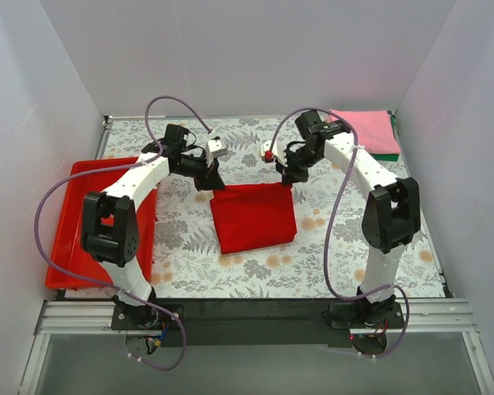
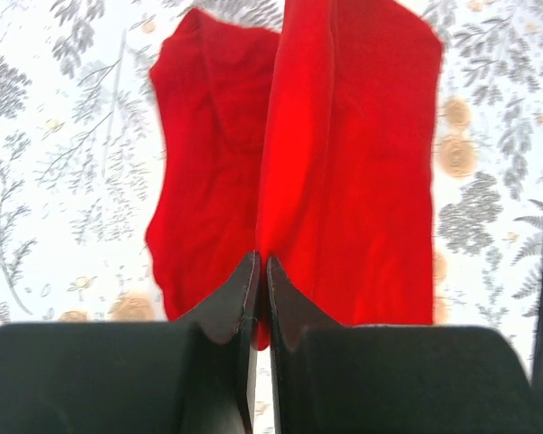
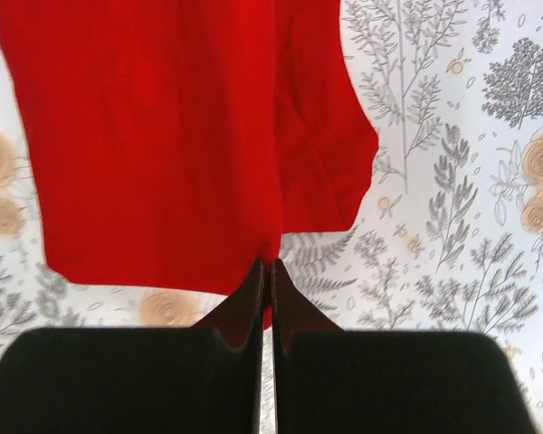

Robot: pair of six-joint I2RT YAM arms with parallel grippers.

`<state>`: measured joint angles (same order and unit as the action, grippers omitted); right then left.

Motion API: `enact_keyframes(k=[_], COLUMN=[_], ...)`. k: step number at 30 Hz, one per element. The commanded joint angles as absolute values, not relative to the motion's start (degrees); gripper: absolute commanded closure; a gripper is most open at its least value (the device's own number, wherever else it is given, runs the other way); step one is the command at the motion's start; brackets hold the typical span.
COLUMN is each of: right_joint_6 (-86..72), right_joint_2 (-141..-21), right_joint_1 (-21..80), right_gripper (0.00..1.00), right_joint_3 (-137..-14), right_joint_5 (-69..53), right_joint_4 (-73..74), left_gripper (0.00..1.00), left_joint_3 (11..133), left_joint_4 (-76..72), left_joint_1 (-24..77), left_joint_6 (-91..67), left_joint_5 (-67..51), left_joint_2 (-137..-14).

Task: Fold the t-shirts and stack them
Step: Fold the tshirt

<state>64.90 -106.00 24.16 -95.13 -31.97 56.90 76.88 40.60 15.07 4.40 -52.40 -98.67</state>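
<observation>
One flowered table [image 1: 189, 239] has a red t-shirt [image 1: 253, 216], held up folded over its centre, and a pink t-shirt [image 1: 361, 127] far right, seemingly atop a green t-shirt [image 1: 387, 150]. Left gripper [image 2: 262, 264] and right gripper [image 3: 269, 268] are each clamping a far red corner, jaws closed.

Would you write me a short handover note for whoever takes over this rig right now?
Left gripper: shut on a far corner of the red t-shirt.
Right gripper: shut on its other far corner.
Red t-shirt is held up partly folded over mid-table. The pink t-shirt sits on the dark green t-shirt at the far right.
Done: pink and green appear folded and stacked.
Left: finish folding the red one and add it to that stack.
</observation>
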Motion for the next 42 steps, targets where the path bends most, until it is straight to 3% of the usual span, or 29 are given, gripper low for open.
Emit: enact_keyframes(k=[1,11,25,34,42], right_joint_6=[67.8,67.5,54.4,50.8,49.7], right_joint_2=[-111.0,-125.5,-126.9,-111.0,-104.3], right_joint_1=[23.5,22.9,23.3,23.9,23.9], right_gripper=[0.99,0.99,0.99,0.99,0.99], right_joint_3=[-101.8,-111.8,-108.3,-87.1,-89.6], right_joint_5=[-33.5,-32.2,-35.6,-38.9,-40.3], right_joint_4=[57.3,56.3,54.6,54.1,55.1], left_gripper=[1.0,1.0,1.0,1.0,1.0], left_joint_3=[81.1,82.1,78.6,71.7,70.7], left_joint_4=[41.7,36.3,30.5,30.8,37.8], left_joint_1=[12.5,9.2,10.0,15.2,15.2], left_joint_6=[8.1,6.8,1.8,3.4,4.7], left_joint_5=[-55.2,-54.2,-47.6,-50.0,-52.8], left_joint_2=[-102.6,-112.1,-116.1,-108.5,-97.3])
